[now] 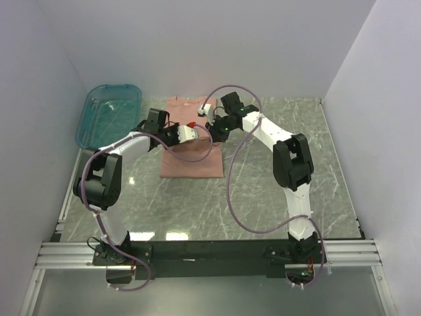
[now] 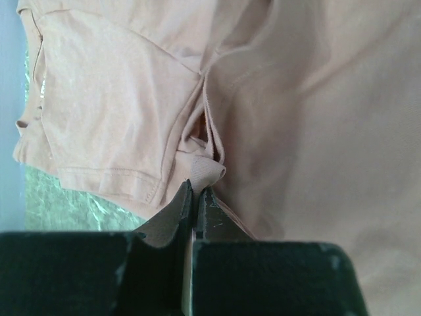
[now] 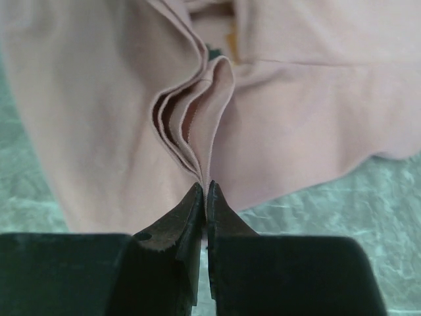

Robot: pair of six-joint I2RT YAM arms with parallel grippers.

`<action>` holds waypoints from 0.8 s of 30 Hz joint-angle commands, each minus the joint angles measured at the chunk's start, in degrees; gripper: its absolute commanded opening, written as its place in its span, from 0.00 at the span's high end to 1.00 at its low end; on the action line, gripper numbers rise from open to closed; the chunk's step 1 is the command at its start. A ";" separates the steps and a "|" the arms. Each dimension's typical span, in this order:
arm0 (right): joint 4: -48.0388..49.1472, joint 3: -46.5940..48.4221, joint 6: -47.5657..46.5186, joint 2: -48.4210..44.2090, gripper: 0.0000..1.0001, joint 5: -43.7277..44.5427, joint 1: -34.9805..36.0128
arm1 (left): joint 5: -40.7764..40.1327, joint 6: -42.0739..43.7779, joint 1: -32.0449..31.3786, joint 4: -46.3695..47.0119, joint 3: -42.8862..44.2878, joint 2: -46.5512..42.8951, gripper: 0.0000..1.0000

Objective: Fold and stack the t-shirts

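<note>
A dusty-pink t-shirt [image 1: 191, 161] lies partly folded on the marble table, reaching from the back wall toward the middle. My left gripper [image 1: 193, 131] is over its middle, shut on a pinched fold of the pink fabric [image 2: 200, 172]. My right gripper [image 1: 214, 129] is close beside it on the right, shut on several bunched layers of the t-shirt's edge [image 3: 197, 128]. In the left wrist view a short sleeve [image 2: 99, 125] spreads out to the left. The chest print is hidden.
A translucent teal plastic bin [image 1: 108, 113] sits at the back left, next to the shirt. The grey-green marble tabletop [image 1: 263, 191] spreads to the right and front. White walls close in the back and both sides.
</note>
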 commanded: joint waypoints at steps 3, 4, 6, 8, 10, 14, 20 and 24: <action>0.71 7.30 4.57 3.21 1.00 1.55 -1.69 | 2.68 0.41 0.71 4.10 4.86 2.25 1.00; 1.05 8.18 5.45 3.74 1.00 1.55 -1.87 | 2.68 0.41 0.97 4.37 5.82 2.60 1.00; 1.50 9.32 6.33 4.44 1.00 2.16 -2.05 | 3.03 0.15 1.24 4.63 6.70 3.65 1.00; 0.53 12.13 6.95 5.85 1.00 2.60 -2.05 | 2.77 0.06 1.59 5.33 7.49 4.62 1.00; -0.17 14.67 7.21 7.16 1.00 3.30 -2.13 | 2.77 -0.03 1.85 5.60 8.19 5.32 1.00; -0.79 17.15 7.39 8.57 1.00 4.89 -2.13 | 2.95 -0.55 2.38 6.57 9.25 6.90 1.00; -1.06 18.73 7.21 9.98 1.00 5.24 -2.31 | 2.95 -0.99 2.55 7.53 10.13 8.40 1.00; -1.41 20.14 7.56 10.86 1.00 5.42 -2.31 | 2.68 -1.08 2.56 8.06 10.05 8.58 1.00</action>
